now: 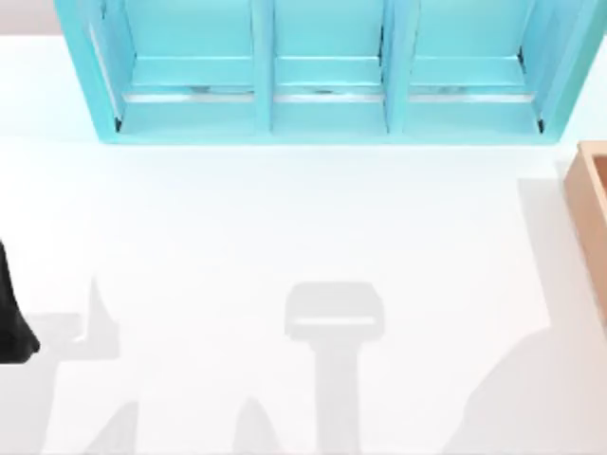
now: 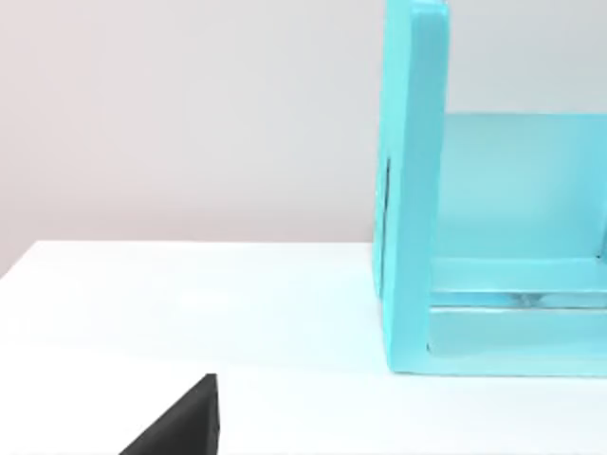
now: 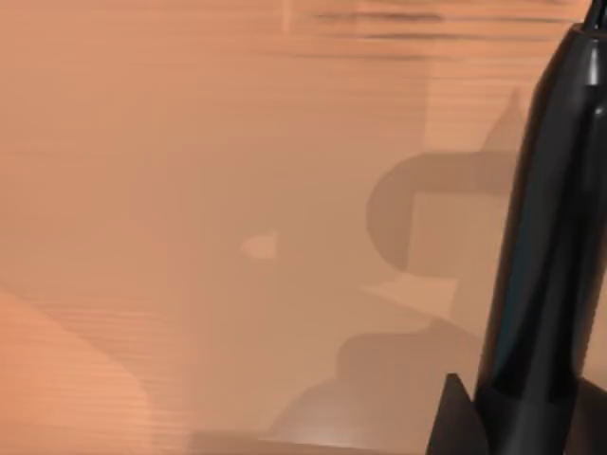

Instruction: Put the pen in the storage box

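At the far left edge of the white tabletop [image 1: 285,237], a black part of the left arm [image 1: 11,322] sits parked. In the left wrist view a dark wedge of the left claw [image 2: 180,422] shows near the end wall of the large turquoise shelf unit with 3 compartments [image 1: 322,85], which stands along the far side. Whether that claw is open or closed I cannot tell.

At the right edge, the light tan-orange, wood-coloured storage box with thick straight walls [image 1: 590,204] is partly in view. The right wrist view looks down onto its wooden floor [image 3: 190,237], with the slim black pen [image 3: 541,246] close before the camera, standing steeply over the floor and casting a shadow there. A dark wedge beside its lower end is probably a finger of the right claw; I cannot tell its opening, nor confirm that it holds the pen.

The step in hand appears to be the release. To do it well, lower the pen close to the floor, clear of the walls, then part the fingers gently.
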{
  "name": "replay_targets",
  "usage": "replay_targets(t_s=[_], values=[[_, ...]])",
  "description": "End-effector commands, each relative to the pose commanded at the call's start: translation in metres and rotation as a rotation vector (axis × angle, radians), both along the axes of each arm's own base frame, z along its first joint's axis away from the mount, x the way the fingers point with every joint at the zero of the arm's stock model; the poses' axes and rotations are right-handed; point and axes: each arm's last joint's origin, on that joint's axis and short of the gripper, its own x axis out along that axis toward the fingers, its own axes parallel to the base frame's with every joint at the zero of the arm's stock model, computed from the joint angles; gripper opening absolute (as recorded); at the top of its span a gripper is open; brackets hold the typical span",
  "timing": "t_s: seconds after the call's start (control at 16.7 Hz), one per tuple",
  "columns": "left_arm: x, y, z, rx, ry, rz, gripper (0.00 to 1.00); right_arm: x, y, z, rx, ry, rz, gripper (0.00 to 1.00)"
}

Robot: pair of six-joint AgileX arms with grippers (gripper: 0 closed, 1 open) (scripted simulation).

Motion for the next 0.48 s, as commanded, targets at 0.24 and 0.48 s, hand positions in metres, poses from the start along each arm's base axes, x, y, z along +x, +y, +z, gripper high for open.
replay_targets(t_s=[0.24,0.48], values=[[0.0000,0.0000,0.0000,0.000,0.000,0.000,1.00,0.0000,0.0000,0.0000,0.000,0.000,0.000,0.38],[0.0000,0.0000,0.0000,0.000,0.000,0.000,1.00,0.0000,0.0000,0.0000,0.000,0.000,0.000,0.68]])
